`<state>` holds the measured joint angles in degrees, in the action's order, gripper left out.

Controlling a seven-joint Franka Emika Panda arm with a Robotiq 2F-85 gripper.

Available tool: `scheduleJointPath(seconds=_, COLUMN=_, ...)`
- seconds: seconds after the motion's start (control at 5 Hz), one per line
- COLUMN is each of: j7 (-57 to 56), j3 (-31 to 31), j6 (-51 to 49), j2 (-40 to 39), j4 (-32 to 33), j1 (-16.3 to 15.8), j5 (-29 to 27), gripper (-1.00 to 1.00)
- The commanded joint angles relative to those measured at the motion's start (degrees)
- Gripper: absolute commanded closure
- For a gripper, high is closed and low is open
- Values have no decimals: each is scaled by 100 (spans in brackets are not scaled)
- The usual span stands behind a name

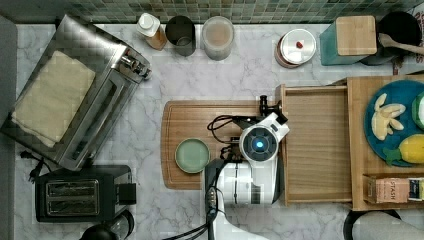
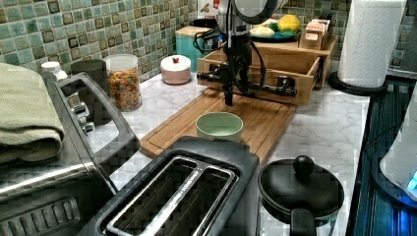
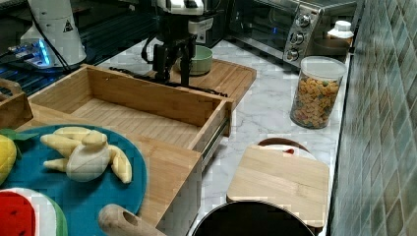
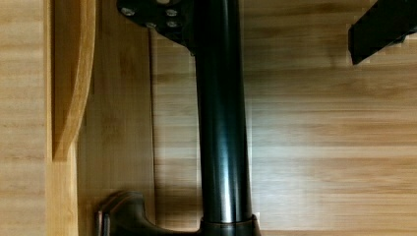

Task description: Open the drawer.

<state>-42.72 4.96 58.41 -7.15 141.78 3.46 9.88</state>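
Note:
The light bamboo drawer (image 1: 315, 145) (image 3: 133, 118) stands pulled out of its wooden cabinet (image 1: 357, 150), its plain interior bare. Its black bar handle (image 2: 268, 89) (image 3: 209, 91) (image 4: 221, 123) runs along the front panel, above the cutting board. My gripper (image 3: 172, 73) (image 2: 229, 96) (image 4: 265, 29) points down at the handle and is open. The two fingers (image 3: 157, 61) straddle the bar; in the wrist view the bar runs down the middle, while the finger at the top right is well away from it. In the top view the arm (image 1: 257, 145) covers most of the handle.
A grooved cutting board (image 1: 190, 115) with a green bowl (image 1: 192, 155) lies in front of the drawer. A toaster oven (image 1: 75, 110), a toaster (image 1: 75, 192), jars (image 1: 217, 37) and a lidded pot (image 2: 300, 189) stand around. A blue plate (image 1: 375, 107) of toy fruit tops the cabinet.

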Motion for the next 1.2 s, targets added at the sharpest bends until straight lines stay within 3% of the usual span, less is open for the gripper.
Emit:
scheduleJointPath(seconds=0.2, j7=69, j3=-848, j6=-596, j2=-125, j4=-415, j1=-649, j5=-1099, gripper=-100)
scheduleJointPath(seconds=0.4, j7=1117, j3=-880, j6=-123, j2=-112, j4=-340, j1=-889, j5=-594, gripper=-100)
scheduleJointPath(seconds=1.2, j7=1138, j3=-996, j6=-122, j2=-114, j4=-344, j1=-770, j5=-563, gripper=-100)
